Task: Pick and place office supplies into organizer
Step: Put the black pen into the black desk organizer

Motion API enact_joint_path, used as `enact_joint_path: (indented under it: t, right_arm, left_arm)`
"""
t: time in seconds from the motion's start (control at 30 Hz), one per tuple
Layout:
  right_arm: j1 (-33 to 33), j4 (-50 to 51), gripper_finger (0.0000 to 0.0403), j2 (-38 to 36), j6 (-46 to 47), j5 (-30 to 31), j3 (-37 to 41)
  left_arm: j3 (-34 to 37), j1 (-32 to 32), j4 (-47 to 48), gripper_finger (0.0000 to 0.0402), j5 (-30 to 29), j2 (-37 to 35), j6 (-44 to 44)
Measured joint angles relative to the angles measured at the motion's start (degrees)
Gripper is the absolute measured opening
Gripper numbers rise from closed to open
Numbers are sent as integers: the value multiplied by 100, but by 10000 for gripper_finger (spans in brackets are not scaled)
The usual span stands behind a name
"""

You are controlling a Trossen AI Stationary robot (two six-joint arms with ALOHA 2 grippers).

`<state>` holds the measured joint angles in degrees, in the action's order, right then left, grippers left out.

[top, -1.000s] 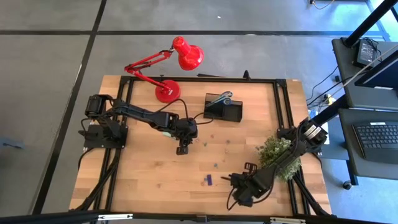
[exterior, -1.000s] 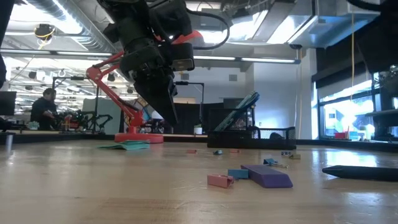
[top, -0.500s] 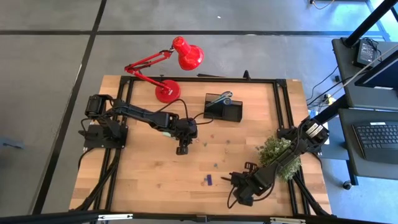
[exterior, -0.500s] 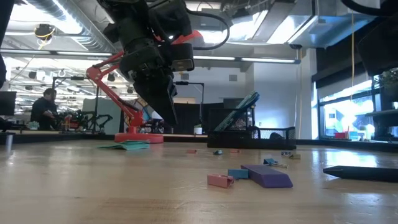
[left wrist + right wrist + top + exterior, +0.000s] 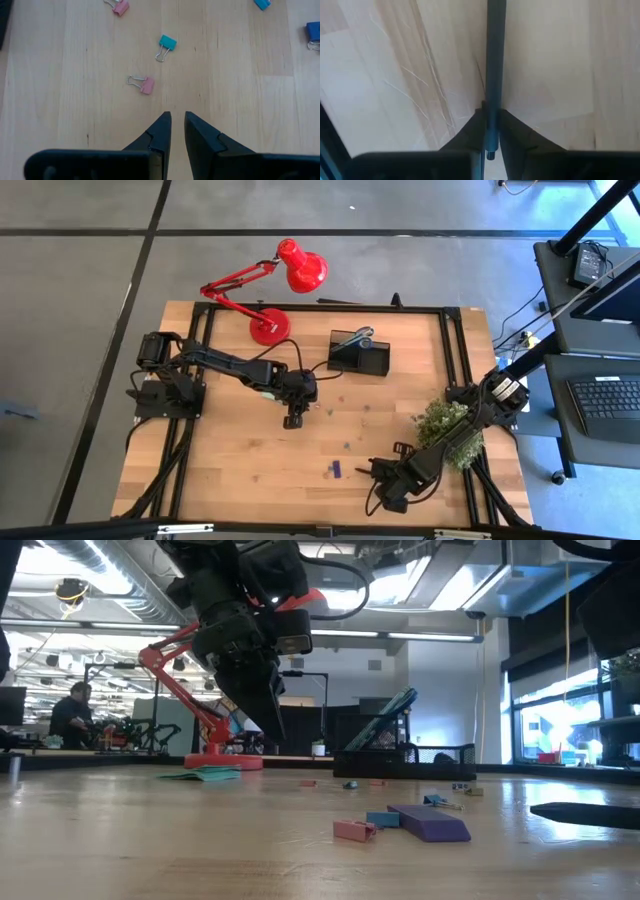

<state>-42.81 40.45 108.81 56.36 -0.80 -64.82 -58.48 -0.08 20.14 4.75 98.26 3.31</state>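
Note:
A black pen [image 5: 495, 55] lies near the table's front edge, and my right gripper [image 5: 492, 112] [image 5: 376, 471] is shut on it. Over the table's middle my left gripper [image 5: 291, 421] [image 5: 178, 116] hangs above the wood. Only a thin slit shows between its fingers, and nothing is in it. The black organizer [image 5: 360, 356] stands at the far side, with blue-handled scissors [image 5: 357, 337] sticking up out of it. A pale green sticky-note pad [image 5: 210, 774] lies flat near the lamp. A purple piece [image 5: 337, 470] lies flat, left of my right gripper. My right gripper pinches the black pen between its two fingers close to one end [image 5: 491, 142]. The fingers come from above, pointing down, and lie across the pen. The pen runs level at table height [image 5: 590, 812]. Whether it rests on the wood or is lifted does not show.
Small binder clips are scattered on the wood: pink [image 5: 145, 85], teal [image 5: 167, 43], and more beside the purple piece [image 5: 353, 830]. A red desk lamp [image 5: 268, 328] stands at the far left. A green plant [image 5: 450, 430] sits beside the right arm. A black frame [image 5: 455, 350] runs along the table's edges.
In the low view the black pen has shifted slightly under my right gripper. Both arms have kept their places.

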Motion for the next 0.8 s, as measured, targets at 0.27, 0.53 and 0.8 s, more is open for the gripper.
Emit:
enact_joint_path:
  t: [0.27,0.53,0.8]
  right_arm:
    - [28,250,37,-274,16,39,50]
    - [152,308,35,-608,-54,273,36]
    - [521,366,35,-655,-530,310,26]
  left_arm:
    - [0,0,0,47,0,0,-122]
    - [0,0,20,47,0,0,-151]
    - [-4,-22,308,47,-66,-476,-515]
